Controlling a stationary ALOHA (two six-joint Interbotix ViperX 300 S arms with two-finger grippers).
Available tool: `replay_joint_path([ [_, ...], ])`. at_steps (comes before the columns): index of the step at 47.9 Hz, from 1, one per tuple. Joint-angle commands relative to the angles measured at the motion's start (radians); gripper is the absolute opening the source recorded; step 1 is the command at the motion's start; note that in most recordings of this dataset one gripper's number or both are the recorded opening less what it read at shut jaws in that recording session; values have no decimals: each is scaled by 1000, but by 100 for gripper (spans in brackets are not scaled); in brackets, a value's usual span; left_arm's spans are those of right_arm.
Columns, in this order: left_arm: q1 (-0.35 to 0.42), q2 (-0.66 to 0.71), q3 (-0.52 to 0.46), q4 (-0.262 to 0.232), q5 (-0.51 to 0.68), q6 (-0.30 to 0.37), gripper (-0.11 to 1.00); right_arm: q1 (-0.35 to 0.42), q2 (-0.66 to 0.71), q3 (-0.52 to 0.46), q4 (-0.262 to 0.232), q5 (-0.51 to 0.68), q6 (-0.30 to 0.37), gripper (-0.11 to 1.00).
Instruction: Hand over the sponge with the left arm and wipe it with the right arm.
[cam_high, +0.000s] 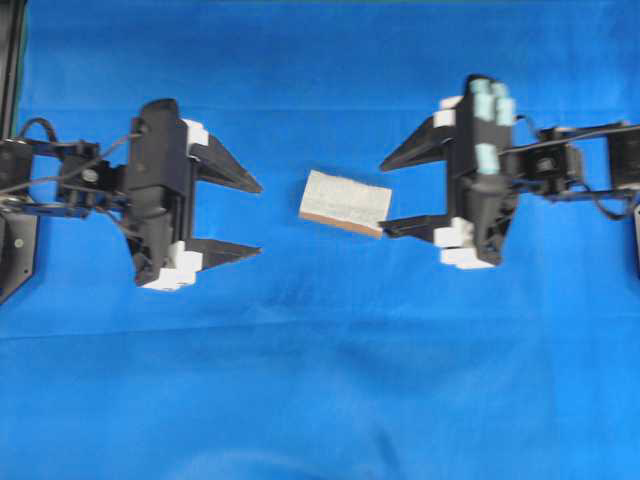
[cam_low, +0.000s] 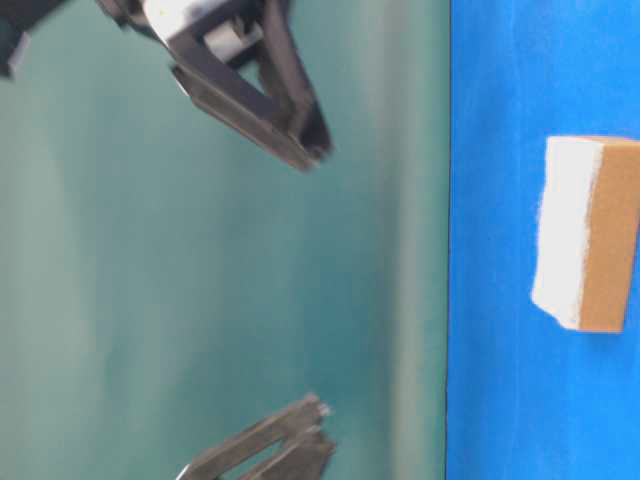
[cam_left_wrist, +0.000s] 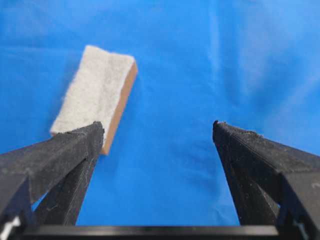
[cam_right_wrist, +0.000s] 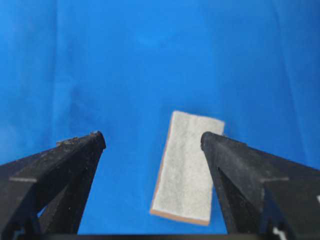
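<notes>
Overhead exterior view: one sponge (cam_high: 345, 202), a rectangular block, pale grey-white face up, thin orange-brown layer showing along its lower edge, lying flat on the blue table (cam_high: 320, 380) near the middle, slightly skewed. Left gripper (cam_high: 258, 218), plain black housing with white finger blocks, left of the sponge, fingers spread wide and pointing toward it, holding nothing, a gap of cloth between tips and sponge. Right gripper (cam_high: 384, 197), with pale green tape squares on its wrist housing, right of the sponge, fingers likewise spread wide and empty; its lower fingertip appears just beside the sponge's right corner, and contact cannot be told.

Table-level exterior view (turned sideways): the sponge (cam_low: 590, 235) rests on the blue surface, white layer and brown layer both seen edge-on. Two black finger pairs stand against the green backdrop, blurred; which arm each belongs to cannot be told.

Left wrist-mounted view: both black fingers (cam_left_wrist: 57, 160) set wide apart; the sponge lies ahead and to the left, its near end partly behind the left finger.

Right wrist-mounted view: fingers (cam_right_wrist: 255, 175) wide apart; the sponge lies between them, close to the right-hand finger.
</notes>
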Motion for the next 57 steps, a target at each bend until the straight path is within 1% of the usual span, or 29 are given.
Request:
replay_joint_path([
  [1,-2,-66,3,0,15,0,88,2,-78,12,-2,9,-2,74],
  [9,0,-183,63,0,25,0,88,2,-229,86,-2,31,-3,74],
  [13,-2,-249,91,2,32,2,87,3,-321,118,-2,61,-3,74],
  [23,-2,-456,152,0,123,18,87,3,-526,195,-2,147,-5,74],
  [29,-2,-575,199,2,158,20,87,3,-638,259,-2,153,-6,74],
  [37,-2,-755,299,2,166,20,87,2,-790,360,-2,152,2,74],
  [42,0,-848,357,2,169,20,87,-3,-844,403,3,156,11,74],
  [49,-2,-936,428,2,169,18,87,-25,-857,446,3,152,29,74],
  [53,-2,-943,453,2,169,17,87,-32,-856,474,5,147,31,74],
  [57,0,-937,472,2,169,15,87,-34,-856,500,12,118,34,74],
])
